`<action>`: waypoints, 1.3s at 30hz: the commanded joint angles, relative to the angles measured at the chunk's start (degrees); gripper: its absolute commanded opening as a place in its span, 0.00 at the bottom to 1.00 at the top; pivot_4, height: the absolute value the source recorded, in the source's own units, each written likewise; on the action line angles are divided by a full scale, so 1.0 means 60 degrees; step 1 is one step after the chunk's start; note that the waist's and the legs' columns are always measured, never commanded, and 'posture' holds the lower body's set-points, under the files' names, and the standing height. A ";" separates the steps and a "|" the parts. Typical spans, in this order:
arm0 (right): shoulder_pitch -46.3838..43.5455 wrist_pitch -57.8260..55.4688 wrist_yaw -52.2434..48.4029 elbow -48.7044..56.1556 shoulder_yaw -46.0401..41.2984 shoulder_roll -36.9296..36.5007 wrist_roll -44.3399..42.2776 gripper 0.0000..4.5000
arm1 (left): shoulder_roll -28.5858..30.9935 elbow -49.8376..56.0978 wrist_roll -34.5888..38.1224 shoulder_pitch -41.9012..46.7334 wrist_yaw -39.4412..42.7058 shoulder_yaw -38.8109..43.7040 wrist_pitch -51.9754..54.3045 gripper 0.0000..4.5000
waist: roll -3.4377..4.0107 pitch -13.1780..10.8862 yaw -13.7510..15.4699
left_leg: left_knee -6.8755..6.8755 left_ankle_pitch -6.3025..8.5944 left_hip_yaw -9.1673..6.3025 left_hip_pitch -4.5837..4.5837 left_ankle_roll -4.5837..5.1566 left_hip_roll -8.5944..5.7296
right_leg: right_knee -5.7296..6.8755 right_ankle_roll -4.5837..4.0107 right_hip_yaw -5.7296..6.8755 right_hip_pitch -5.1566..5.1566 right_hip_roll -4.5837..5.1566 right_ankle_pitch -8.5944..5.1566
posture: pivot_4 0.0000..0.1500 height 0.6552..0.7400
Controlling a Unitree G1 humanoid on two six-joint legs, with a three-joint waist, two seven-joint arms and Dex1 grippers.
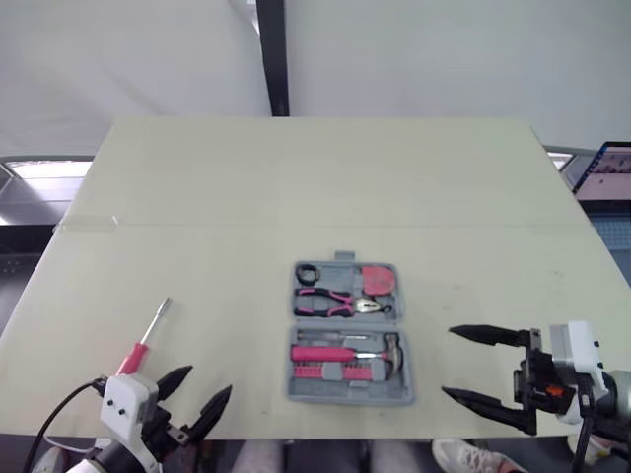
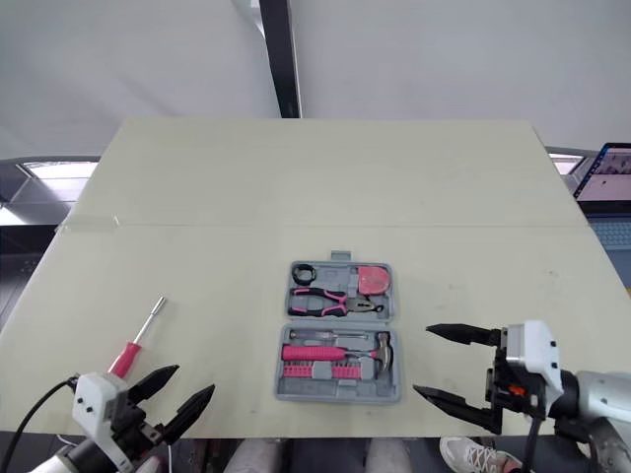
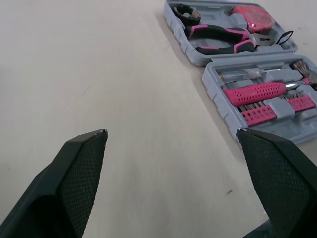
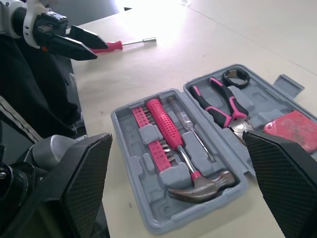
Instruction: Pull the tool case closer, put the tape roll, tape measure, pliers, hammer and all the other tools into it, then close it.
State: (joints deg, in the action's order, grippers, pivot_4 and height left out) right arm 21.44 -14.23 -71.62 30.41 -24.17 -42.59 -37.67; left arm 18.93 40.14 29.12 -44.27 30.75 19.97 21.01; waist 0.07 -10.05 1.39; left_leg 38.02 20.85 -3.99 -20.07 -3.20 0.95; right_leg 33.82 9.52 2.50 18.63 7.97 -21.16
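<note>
The grey tool case [image 1: 347,398] lies open, flat on the beige table [image 1: 325,177], near the front middle. Its far half holds a black tape roll [image 1: 308,273], pink-handled pliers [image 1: 330,301] and a red tape measure [image 1: 376,280]. In its near half are a pink-handled hammer [image 4: 198,184], a slim screwdriver and pink bit strips. A pink-handled nut driver [image 1: 144,340] lies loose on the table, front left. My left gripper [image 1: 208,381] hovers open just right of the nut driver. My right gripper [image 1: 448,362] stands open and empty, right of the case.
A laptop [image 1: 603,172] sits beyond the table's right edge. A black post [image 1: 274,59] rises behind the far edge. A strip of clear tape [image 1: 89,223] is stuck near the left edge. Bare table surface stretches behind and to both sides of the case.
</note>
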 commanded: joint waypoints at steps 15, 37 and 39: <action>-0.0254 0.0775 -0.0097 0.0131 0.0125 -0.0322 0.0055 0.99 | 0.0568 -0.0346 0.1140 -0.0079 -0.0818 0.1997 0.1555 1.00 | -0.0001 0.0000 -0.0029 | 0.0006 0.0000 -0.0004 0.0001 0.0000 0.0000 | 0.0003 -0.0002 0.0001 0.0007 0.0000 0.0001 | 1.00 1.00; -0.0789 0.0641 0.0390 -0.0032 0.0406 -0.0594 0.0323 0.99 | 0.3895 -0.2278 0.0847 0.3129 -0.0975 0.2830 0.4649 1.00 | 0.0001 -0.0002 -0.0115 | 0.0002 -0.0002 -0.0015 0.0000 -0.0003 -0.0001 | 0.0045 -0.0004 0.0005 0.0016 0.0002 0.0001 | 1.00 1.00; -0.0768 0.0596 0.0439 0.0029 0.0359 -0.0630 0.0303 0.99 | 0.3903 -0.2348 0.0782 0.3311 -0.1022 0.2696 0.4820 1.00 | 0.0000 -0.0002 -0.0111 | 0.0003 -0.0002 -0.0015 0.0000 -0.0004 0.0000 | 0.0045 -0.0003 0.0005 0.0016 0.0002 0.0002 | 1.00 1.00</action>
State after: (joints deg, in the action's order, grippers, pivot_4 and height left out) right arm 16.65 -10.44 -69.61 28.78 -20.55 -45.67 -35.26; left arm 41.69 26.17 34.69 -24.84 25.29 36.13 49.08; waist 0.08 -10.06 0.72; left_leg 38.04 20.83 -4.08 -20.07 -3.23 0.95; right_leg 34.09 9.50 2.53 18.73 7.98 -21.15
